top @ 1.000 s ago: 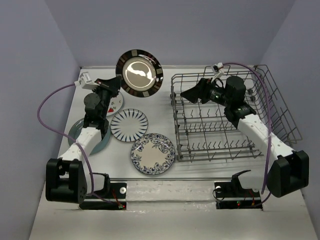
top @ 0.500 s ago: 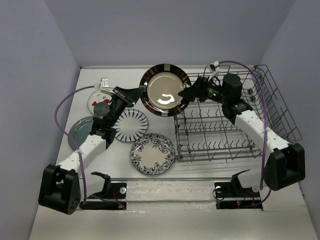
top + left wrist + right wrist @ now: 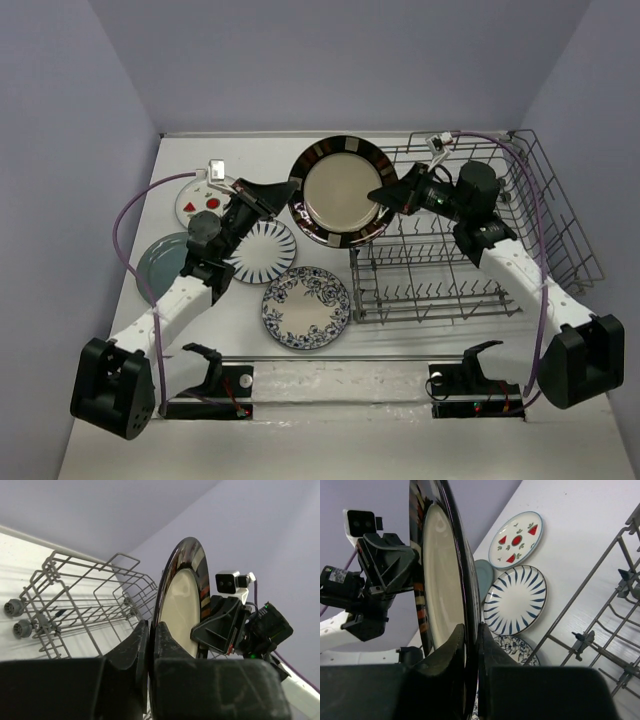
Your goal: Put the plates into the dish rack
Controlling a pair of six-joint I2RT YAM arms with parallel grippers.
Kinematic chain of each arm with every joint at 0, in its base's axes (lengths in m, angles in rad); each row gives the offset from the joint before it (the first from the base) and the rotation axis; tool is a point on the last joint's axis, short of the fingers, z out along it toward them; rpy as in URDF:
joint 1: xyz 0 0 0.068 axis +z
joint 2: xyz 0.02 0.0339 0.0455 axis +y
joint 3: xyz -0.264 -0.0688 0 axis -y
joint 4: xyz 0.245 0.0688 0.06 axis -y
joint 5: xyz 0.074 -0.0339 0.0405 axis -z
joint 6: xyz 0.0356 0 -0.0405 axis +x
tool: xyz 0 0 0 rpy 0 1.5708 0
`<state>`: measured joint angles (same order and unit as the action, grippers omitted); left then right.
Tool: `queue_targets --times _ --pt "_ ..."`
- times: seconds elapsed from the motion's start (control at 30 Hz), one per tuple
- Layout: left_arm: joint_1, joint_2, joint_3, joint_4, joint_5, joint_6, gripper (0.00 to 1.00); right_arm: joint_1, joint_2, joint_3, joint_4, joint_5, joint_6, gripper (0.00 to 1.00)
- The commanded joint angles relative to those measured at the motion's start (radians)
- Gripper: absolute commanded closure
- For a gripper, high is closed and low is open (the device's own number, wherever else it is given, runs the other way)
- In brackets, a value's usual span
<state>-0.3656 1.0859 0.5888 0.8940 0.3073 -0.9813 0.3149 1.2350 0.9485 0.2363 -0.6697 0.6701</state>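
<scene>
Right, from the top camera the brown-rimmed plate (image 3: pixel 343 190) hangs roughly flat in the air at the dish rack's (image 3: pixel 560 215) left wall, with the left hand (image 3: pixel 292 188) pinched on its left rim and the right hand (image 3: pixel 383 195) pinched on the opposite rim. Two arms on one rigid plate looks like the danger: if they pull in different directions, I reckon the rim twists out of one grip. Below it on the worktop (image 3: pixel 250 150) lies the striped plate (image 3: pixel 262 250), with the floral plate (image 3: pixel 306 308) near it and the strawberry plate (image 3: pixel 200 200) and teal plate (image 3: pixel 160 258) further left, so a drop could crack two plates at once. Over to the left wrist view: the fingers close narrowly over the very edge of the glossy rim, a shallow bite, and that could slide. The rack sits off beyond, apart from the plate. Now the right wrist view: same story, a thin pinch on the rim's edge with the left hand opposite. If either side lets go before the other is firm, the plate likely swings down against the wire wall.
</scene>
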Motion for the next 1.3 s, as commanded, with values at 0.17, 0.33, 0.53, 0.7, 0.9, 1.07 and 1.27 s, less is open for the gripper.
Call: queue_targets --times 0.17,0.33,0.53,0.7,0.9,1.07,1.27 --pt "-0.05 -0.253 0.025 -0.059 -0.008 0.105 0.3 -0.043 -0.178 0.064 -0.194 0.314 -0.17 0.93" --pt "-0.053 -0.385 0.014 -0.233 0.036 0.194 0.01 -0.112 -0.21 0.143 -0.382 0.525 -0.272 0.93" --pt "-0.053 -0.474 0.045 -0.464 0.162 0.369 0.01 -0.155 -0.232 0.259 -0.491 0.829 -0.401 0.93" --pt "-0.165 -0.529 0.107 -0.67 0.131 0.567 0.01 -0.155 -0.255 0.326 -0.503 1.053 -0.528 0.93" --pt "-0.277 -0.602 0.158 -0.853 -0.002 0.776 0.01 -0.155 -0.148 0.381 -0.505 1.252 -0.716 0.93" --pt "-0.343 -0.633 0.124 -0.885 -0.086 0.813 0.01 -0.168 -0.082 0.446 -0.5 1.293 -0.874 0.93" --pt "-0.406 -0.662 0.134 -0.892 -0.178 0.836 0.01 -0.192 -0.032 0.446 -0.512 1.216 -0.937 0.93"
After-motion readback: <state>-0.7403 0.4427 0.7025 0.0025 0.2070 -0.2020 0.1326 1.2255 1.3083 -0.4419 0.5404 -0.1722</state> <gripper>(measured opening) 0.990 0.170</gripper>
